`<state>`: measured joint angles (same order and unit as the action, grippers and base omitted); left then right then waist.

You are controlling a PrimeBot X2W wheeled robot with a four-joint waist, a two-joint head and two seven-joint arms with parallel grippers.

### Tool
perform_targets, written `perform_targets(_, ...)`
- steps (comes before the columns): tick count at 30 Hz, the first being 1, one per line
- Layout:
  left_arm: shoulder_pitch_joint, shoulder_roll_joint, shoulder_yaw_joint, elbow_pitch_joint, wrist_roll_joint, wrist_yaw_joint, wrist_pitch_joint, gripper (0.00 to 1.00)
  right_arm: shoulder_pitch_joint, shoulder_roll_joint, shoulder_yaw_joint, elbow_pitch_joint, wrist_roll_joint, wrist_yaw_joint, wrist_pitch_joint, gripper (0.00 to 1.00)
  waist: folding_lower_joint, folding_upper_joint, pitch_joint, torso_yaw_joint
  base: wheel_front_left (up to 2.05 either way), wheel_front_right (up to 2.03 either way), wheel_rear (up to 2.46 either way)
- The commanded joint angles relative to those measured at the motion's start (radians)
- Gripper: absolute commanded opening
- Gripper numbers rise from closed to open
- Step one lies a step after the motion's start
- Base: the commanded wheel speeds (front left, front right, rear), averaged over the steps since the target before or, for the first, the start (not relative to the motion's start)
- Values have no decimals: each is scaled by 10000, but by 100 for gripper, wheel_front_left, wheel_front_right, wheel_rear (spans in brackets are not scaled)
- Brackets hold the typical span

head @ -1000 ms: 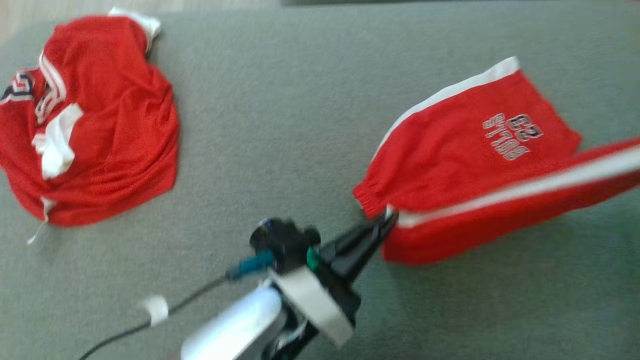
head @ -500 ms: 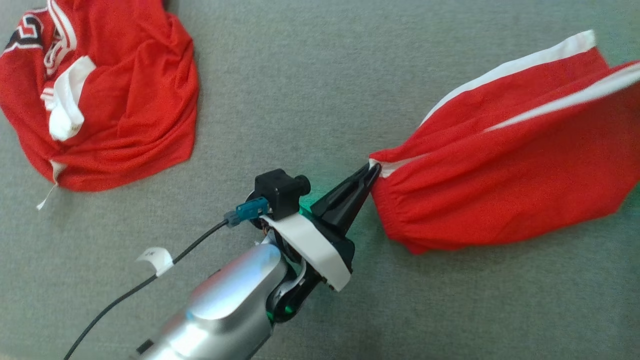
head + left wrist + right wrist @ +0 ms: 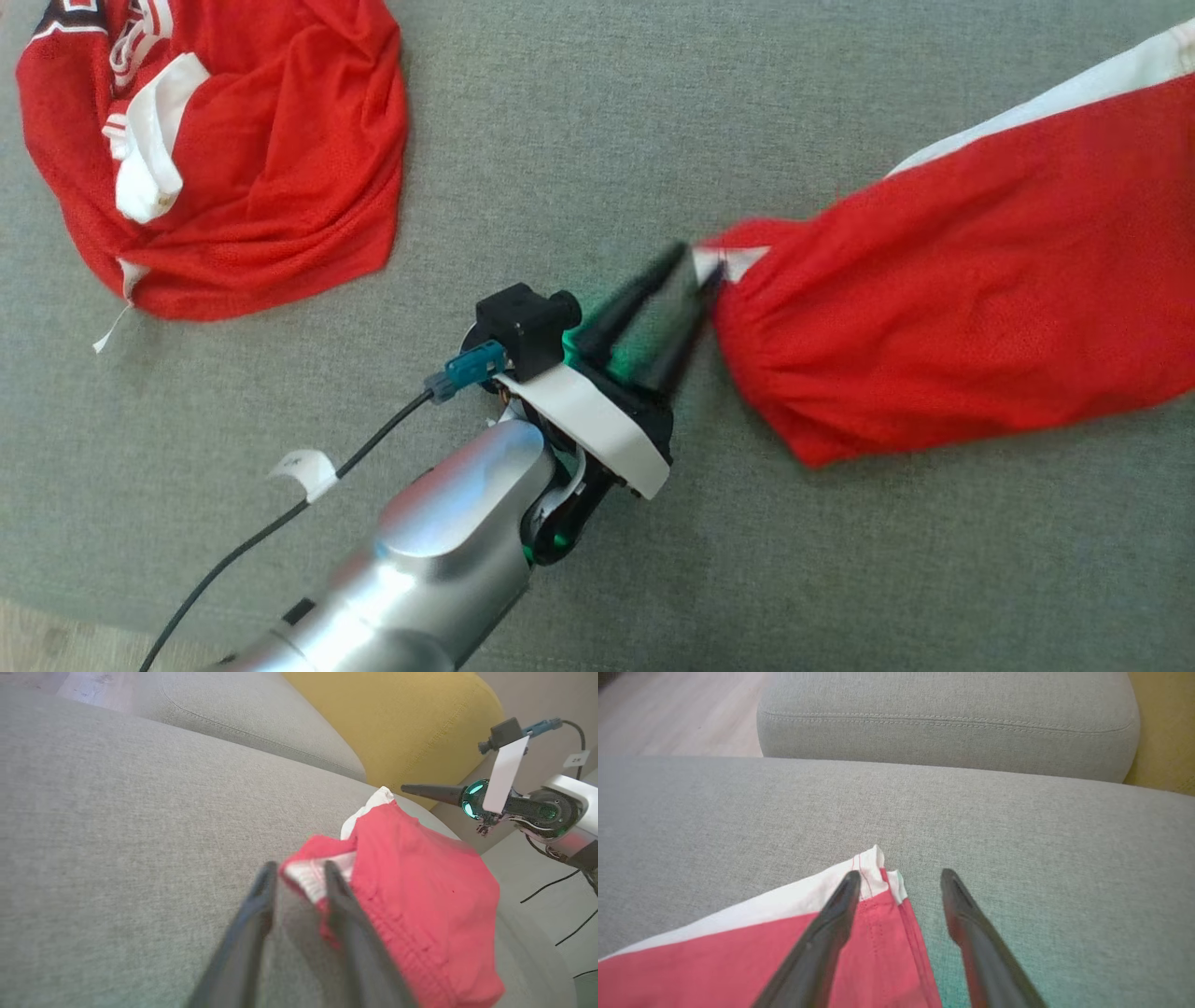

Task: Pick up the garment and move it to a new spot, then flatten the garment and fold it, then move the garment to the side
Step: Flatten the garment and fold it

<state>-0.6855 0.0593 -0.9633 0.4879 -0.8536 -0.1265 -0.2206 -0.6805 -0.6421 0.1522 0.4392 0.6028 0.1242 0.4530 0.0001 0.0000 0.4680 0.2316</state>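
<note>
Left gripper (image 3: 695,264) fingers parted, tips at waistband corner of red shorts (image 3: 952,289), nothing clamped, right gripper (image 3: 900,875) spread wide over white-striped corner, shorts lying right of frame on grey cushion (image 3: 579,140), crumpled red jersey (image 3: 243,140) upper left

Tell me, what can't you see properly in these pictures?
- Shorts: far end cut off by head view's right edge.
- Jersey: top and lettering cut off by head view's top edge.
- Left gripper: fingertips blurred in head view.
</note>
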Motion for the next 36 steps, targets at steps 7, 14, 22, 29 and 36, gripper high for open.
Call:
perform_targets(7, 207, 41, 673, -169, 972, 913, -392, 100, 965, -166, -254, -454, 1291, 65, -1098, 100, -1, 0, -316, -204, 0, 0, 0)
perform_targets(14, 1916, 19, 2745, -2713, 3928, 2950, -408, 100, 2013, -435, -293, -529, 1871, 65, -1460, 100, -1, 0, -411, -95, 0, 0, 0)
perform_targets(22, 3410, -64, 3569, -4979, 6624, 4250, -410, 100, 2013, -700, -66, 1008, 1389, 65, -1313, 100, -1, 0, -579, 760, 0, 0, 0)
perform_targets(29, 4122, -81, 3499, -5209, 7091, 4410, -411, 100, 2329, -574, 347, 1742, 1727, 65, -456, 0, -1, 0, -867, 1093, 0, 0, 0)
perform_targets(36, 4620, -87, 3791, -5106, 7196, 4353, -411, 100, 2200, -645, 344, 1972, 1651, 65, -1013, 0, -1, 0, -1460, 451, 0, 0, 0)
